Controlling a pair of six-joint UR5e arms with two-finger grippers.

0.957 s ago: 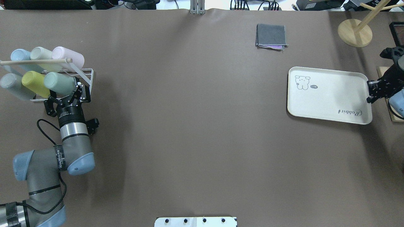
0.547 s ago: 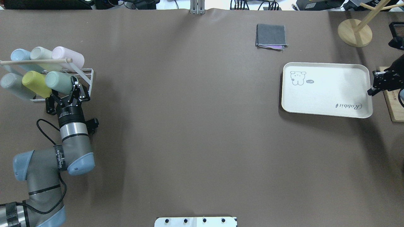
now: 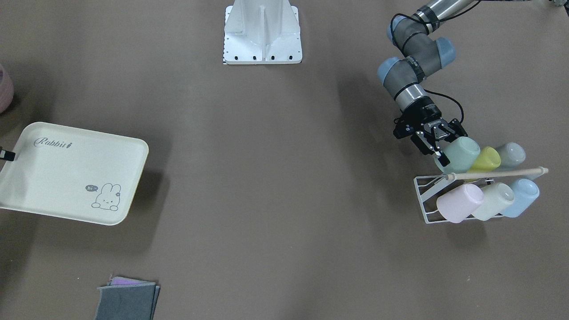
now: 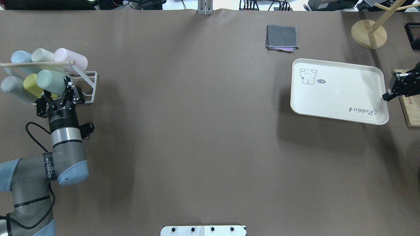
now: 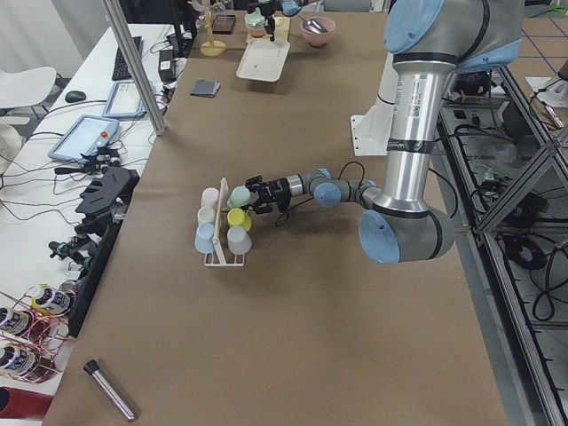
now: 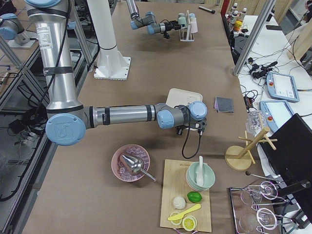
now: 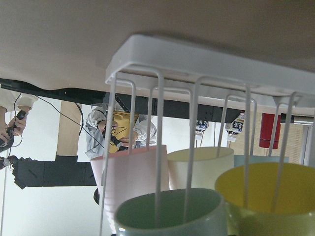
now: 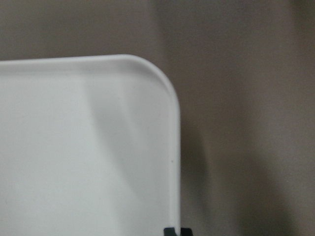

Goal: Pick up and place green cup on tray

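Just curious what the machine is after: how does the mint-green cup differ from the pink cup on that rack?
The green cup is mint, the pink cup pale pink. The left end effector grips the green cup, not the pink cup. The green cup is in the row nearer the robot, the pink cup in the farther row. Both are plain handleless tumblers.

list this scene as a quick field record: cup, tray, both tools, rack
green cup: at the wire rack, sides gripped by left tool
left tool: shut on green cup
tray: far across the table, no cup on it, seemingly lifted
right tool: shut on the tray's edge
wire rack: holds five other cups
task state: green cup not yet on tray
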